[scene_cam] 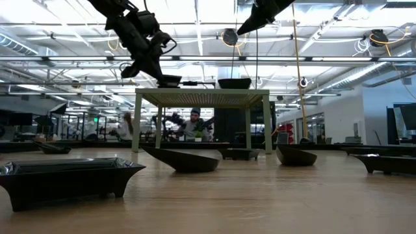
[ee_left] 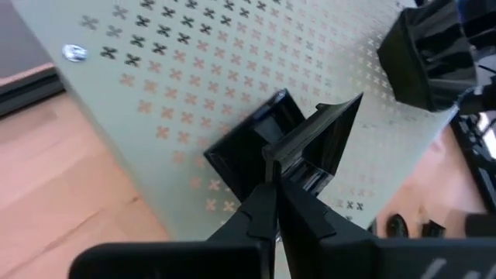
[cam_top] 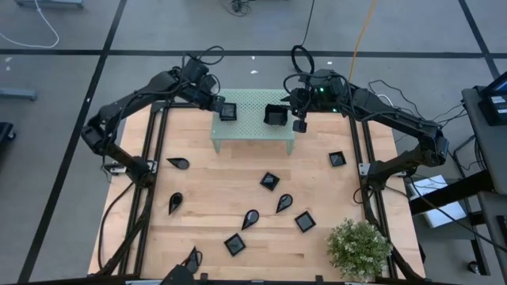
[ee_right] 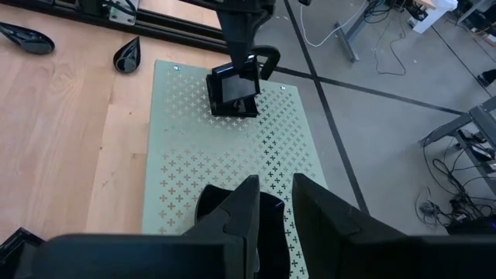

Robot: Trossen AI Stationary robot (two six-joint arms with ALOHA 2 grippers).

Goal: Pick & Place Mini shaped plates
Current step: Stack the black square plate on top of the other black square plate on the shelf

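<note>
Several mini shaped plates lie flat on the wooden table, glossy black squares and teardrops, such as a square one [cam_top: 269,181] and a teardrop [cam_top: 178,163]. On the pale green perforated stand [cam_top: 252,127] sit two square plates, one at its right part and one at its left. My left gripper [cam_top: 220,105] is shut on a third square plate [cam_top: 228,112] over the stand's left part. My right gripper [ee_right: 275,198] is open and hangs above the stand beside the first plate, well clear of it in the low view. My left gripper pinches the square plate's side wall [ee_left: 304,149] between its two fingers [ee_left: 263,209], at the rim. It comes slanting down from the table's far left side. The plate [scene_cam: 170,80] is tipped steeply over the stand's left plate; I cannot tell whether it rests there.
The stand is at the table's far middle, on legs [scene_cam: 138,123]. A potted plant [cam_top: 360,247] fills the near right corner. Black frame rails [cam_top: 150,182] run along both table sides. A bare strip of wood lies between the stand and the scattered plates. People sit in the room beyond [scene_cam: 193,123].
</note>
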